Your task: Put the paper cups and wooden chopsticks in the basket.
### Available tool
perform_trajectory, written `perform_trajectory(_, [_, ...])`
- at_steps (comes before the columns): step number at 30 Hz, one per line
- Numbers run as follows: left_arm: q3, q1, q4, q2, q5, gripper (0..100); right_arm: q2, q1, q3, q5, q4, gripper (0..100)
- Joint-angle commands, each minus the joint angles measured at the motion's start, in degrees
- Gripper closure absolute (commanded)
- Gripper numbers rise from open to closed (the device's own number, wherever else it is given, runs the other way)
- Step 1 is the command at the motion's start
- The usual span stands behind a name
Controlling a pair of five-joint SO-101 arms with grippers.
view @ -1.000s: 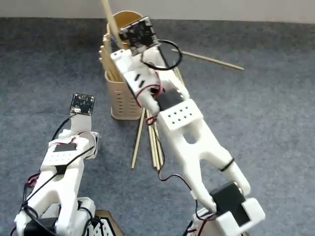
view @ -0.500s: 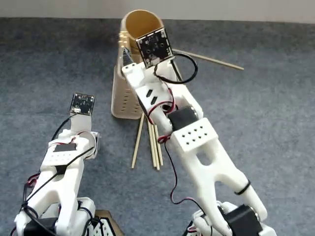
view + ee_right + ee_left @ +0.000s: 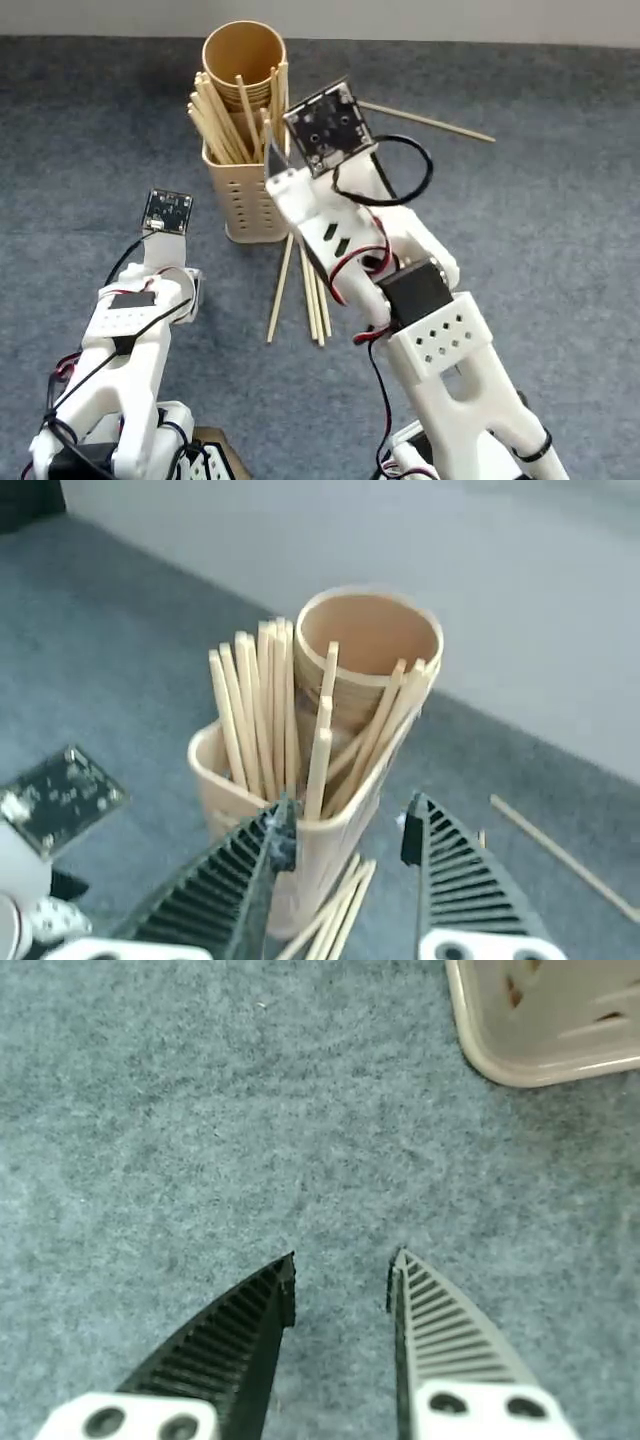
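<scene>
A beige perforated basket (image 3: 243, 200) (image 3: 232, 800) stands upright on the grey carpet, holding stacked paper cups (image 3: 243, 52) (image 3: 368, 645) and several wooden chopsticks (image 3: 222, 120) (image 3: 262, 710). More chopsticks (image 3: 305, 290) lie on the carpet at its foot, and a single chopstick (image 3: 430, 121) lies behind the right arm. My right gripper (image 3: 345, 830) hovers open just in front of the basket's rim, nothing between its fingers. My left gripper (image 3: 342, 1278) is open over bare carpet, with the basket's base corner (image 3: 545, 1020) a little way off.
Grey carpet covers the whole work surface. The right arm's white body (image 3: 400, 300) stretches over the loose chopsticks. The left arm (image 3: 130, 330) sits low at the near left. A pale wall (image 3: 400, 530) runs behind the basket.
The right arm has pulled back from above the basket toward the near side, uncovering the cups and chopsticks. A chopstick it held a second ago now stands in the basket. The left arm stayed still.
</scene>
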Motion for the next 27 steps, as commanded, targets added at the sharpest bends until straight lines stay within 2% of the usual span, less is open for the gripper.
perform_trajectory(1, [-0.31,1.01,-0.79,-0.84,-0.26,82,1.36,-0.31,1.36,0.35,9.45,81.8])
perform_trajectory(7, [-0.31,1.01,-0.79,-0.84,-0.26,82,17.19,-0.04,1.45,0.97,17.89,81.8])
perform_trajectory(14, [-0.31,1.01,-0.79,-0.84,-0.26,82,36.09,2.95,-2.77,1.93,18.77,81.8])
perform_trajectory(24, [-0.31,1.01,-0.79,-0.84,-0.26,82,40.92,0.66,-2.24,1.85,18.77,81.5])
perform_trajectory(27, [-0.31,1.01,-0.79,-0.84,-0.26,82,40.4,1.36,0.04,-1.23,18.42,81.7])
